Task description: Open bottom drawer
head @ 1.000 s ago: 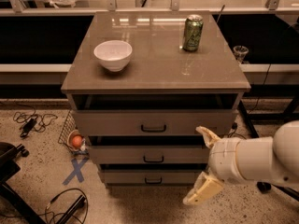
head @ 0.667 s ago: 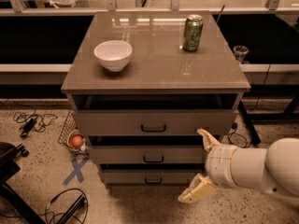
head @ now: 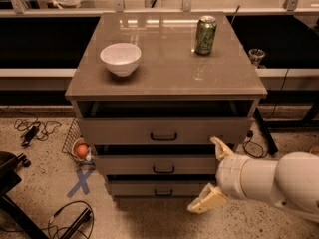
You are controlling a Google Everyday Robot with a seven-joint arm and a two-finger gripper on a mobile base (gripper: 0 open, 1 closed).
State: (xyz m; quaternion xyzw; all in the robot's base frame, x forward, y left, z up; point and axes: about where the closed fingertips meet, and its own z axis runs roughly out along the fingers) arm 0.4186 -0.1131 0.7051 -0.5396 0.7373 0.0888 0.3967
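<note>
The cabinet [head: 164, 78] has three grey-brown drawers. The bottom drawer [head: 149, 188] is the lowest and shortest front, with a small black bar handle [head: 163, 192]. It looks closed or nearly so, like the two above it. My gripper [head: 213, 176] is at the lower right, in front of the cabinet's right side. Its two tan fingers are spread wide: one fingertip [head: 218, 144] is beside the top drawer's right end, the other [head: 198, 207] is below the bottom drawer's right part. It holds nothing and sits right of the handle.
A white bowl [head: 120, 59] and a green can [head: 205, 35] stand on the cabinet top. Cables [head: 33, 129] and a wire basket with an orange ball [head: 81, 150] lie on the floor at the left, by a blue X mark [head: 79, 181]. A black chair base [head: 15, 198] is at the lower left.
My arm and gripper have shifted a little to the left and down, toward the cabinet's lower drawers. The drawers have not moved.
</note>
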